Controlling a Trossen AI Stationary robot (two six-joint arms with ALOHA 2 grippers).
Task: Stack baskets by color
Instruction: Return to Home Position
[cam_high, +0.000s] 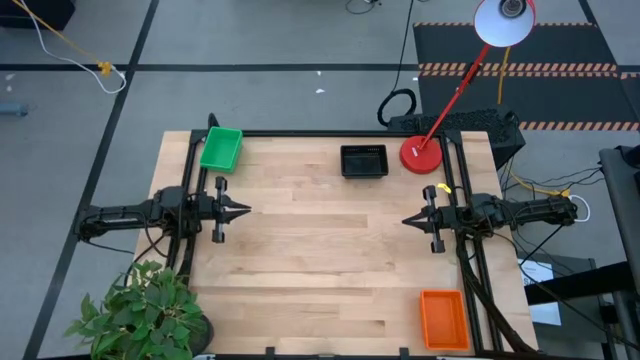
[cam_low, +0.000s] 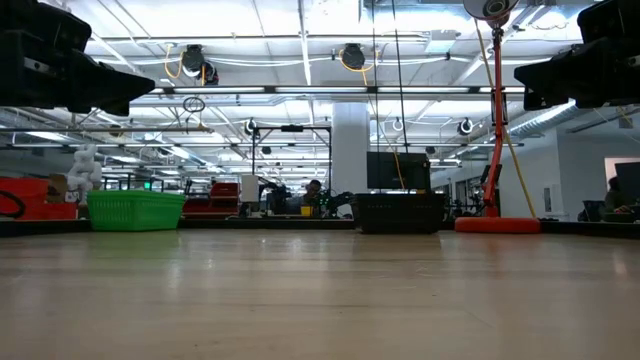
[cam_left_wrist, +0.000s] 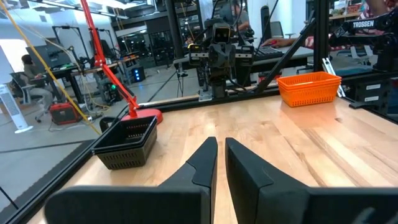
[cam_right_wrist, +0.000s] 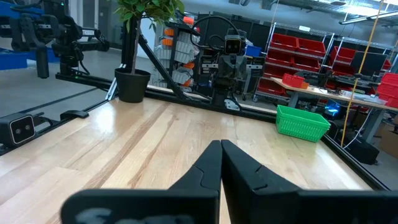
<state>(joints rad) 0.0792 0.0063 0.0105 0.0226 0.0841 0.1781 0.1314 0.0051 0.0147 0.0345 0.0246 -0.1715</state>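
A green basket sits at the table's far left corner, also in the right wrist view. A black basket stands at the middle of the far edge; the left wrist view shows nested black baskets. An orange basket rests at the near right corner. My left gripper hovers level at the left edge, shut but for a thin slit, holding nothing. My right gripper hovers level at the right edge, shut and empty. The two point at each other.
A red lamp base stands right of the black basket, its arm slanting up past the far right corner. A potted plant sits at the near left corner. Black frame rails edge the table. Bare wood lies between the grippers.
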